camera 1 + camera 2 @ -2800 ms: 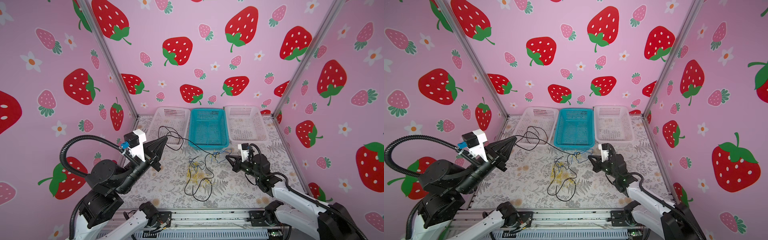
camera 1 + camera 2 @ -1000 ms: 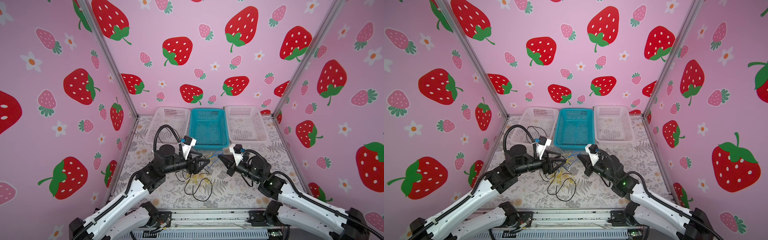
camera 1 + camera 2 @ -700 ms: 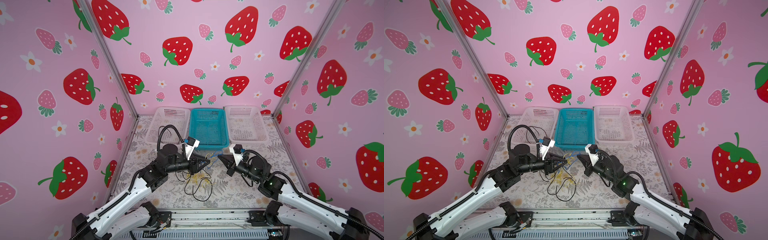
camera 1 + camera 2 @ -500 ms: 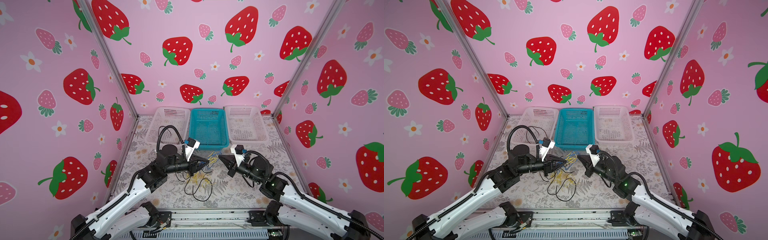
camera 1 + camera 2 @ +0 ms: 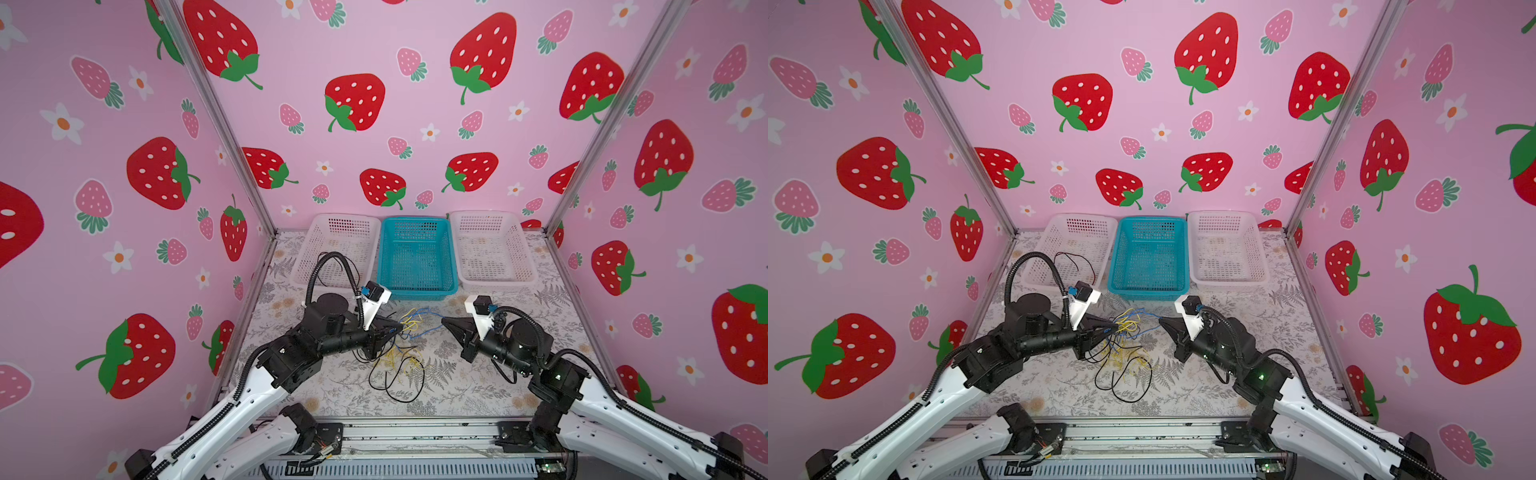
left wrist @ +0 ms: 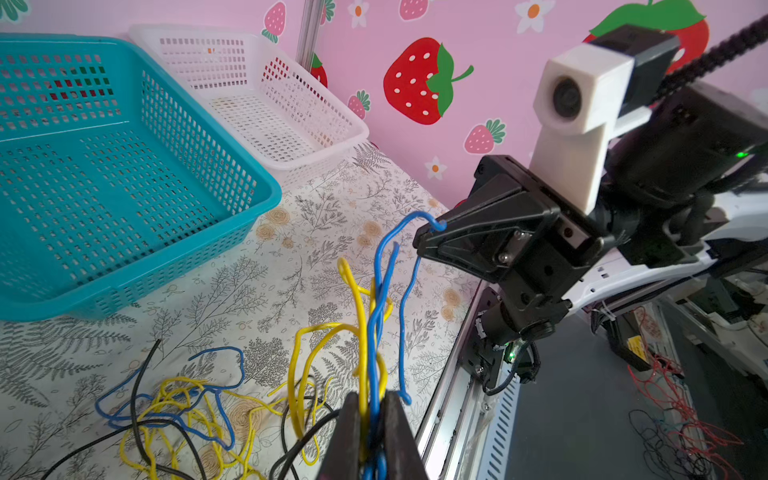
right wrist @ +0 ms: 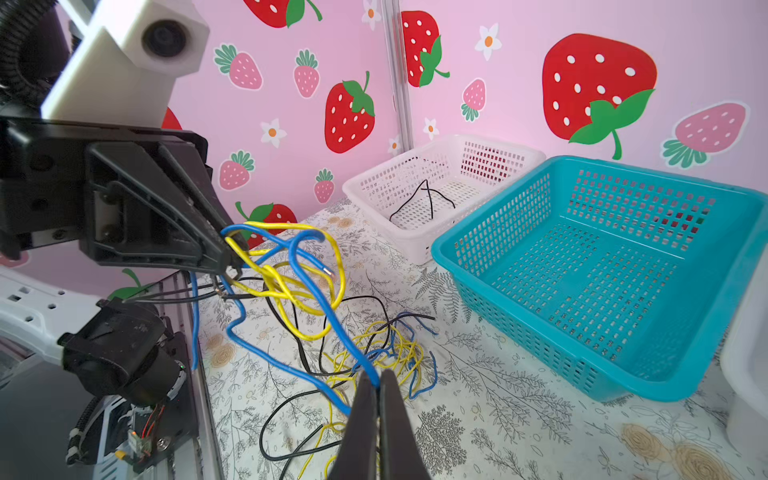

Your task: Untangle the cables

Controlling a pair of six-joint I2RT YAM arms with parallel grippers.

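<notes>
Lying in white basket (image 7: 386, 224), black cable (image 7: 429, 201)

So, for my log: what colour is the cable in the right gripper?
Blue cable, clearest in the right wrist view.

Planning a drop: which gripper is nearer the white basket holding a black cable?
Left. The left gripper sits in front of the white basket, toward centre; the right gripper is farther across.

The left arm (image 5: 257, 399) and right arm (image 5: 623, 419) have white shells and black joints. The left pincer (image 5: 399, 328) and right pincer (image 5: 444, 321) are black pointed triangles. Behind each sits a white camera block (image 5: 372, 307) and a black ribbed hose (image 5: 308, 286).
</notes>
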